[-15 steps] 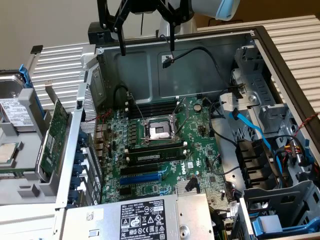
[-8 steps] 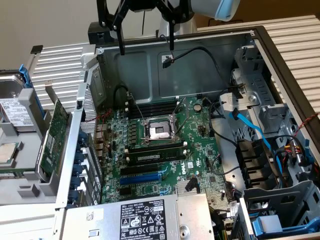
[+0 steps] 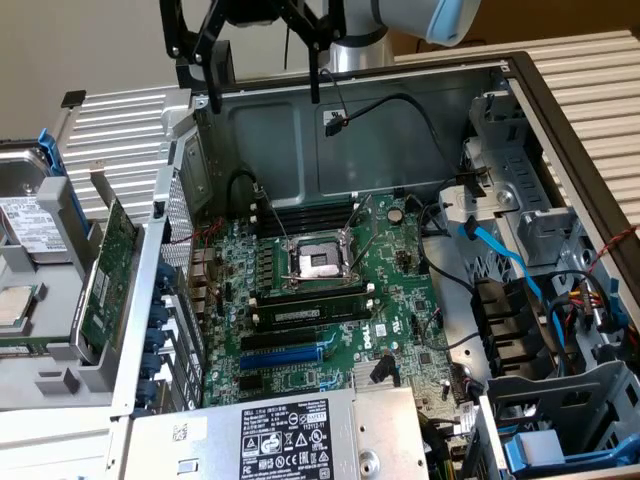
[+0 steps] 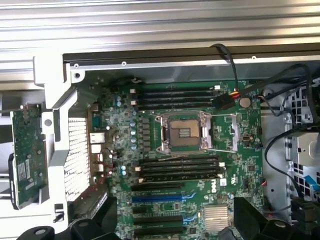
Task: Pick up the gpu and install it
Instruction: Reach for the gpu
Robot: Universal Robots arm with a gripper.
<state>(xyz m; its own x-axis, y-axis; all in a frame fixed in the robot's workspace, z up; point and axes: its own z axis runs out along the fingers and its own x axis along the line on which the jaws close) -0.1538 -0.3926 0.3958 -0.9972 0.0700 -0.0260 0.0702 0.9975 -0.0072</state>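
The gpu (image 3: 105, 283) is a small green card standing on edge in a grey holder outside the computer case, at the exterior view's left. In the wrist view the gpu (image 4: 26, 155) shows its green face with a black part along one edge. My gripper (image 3: 262, 70) hangs high above the case's back wall, open, with nothing between its black fingers (image 3: 205, 60). Its two fingers (image 4: 100, 222) frame the large green motherboard (image 4: 235, 165) in the wrist view. The motherboard (image 3: 400, 300) lies flat inside the open case, with a blue expansion slot (image 3: 285, 355) near its front.
A CPU socket (image 3: 318, 262) and black memory slots (image 3: 310, 305) sit mid-board. A power supply (image 3: 290, 435) lies at the front. Drive cages (image 3: 560, 400) and blue cables (image 3: 510, 260) crowd the exterior view's right. A hard drive (image 3: 30, 215) rests at the far left.
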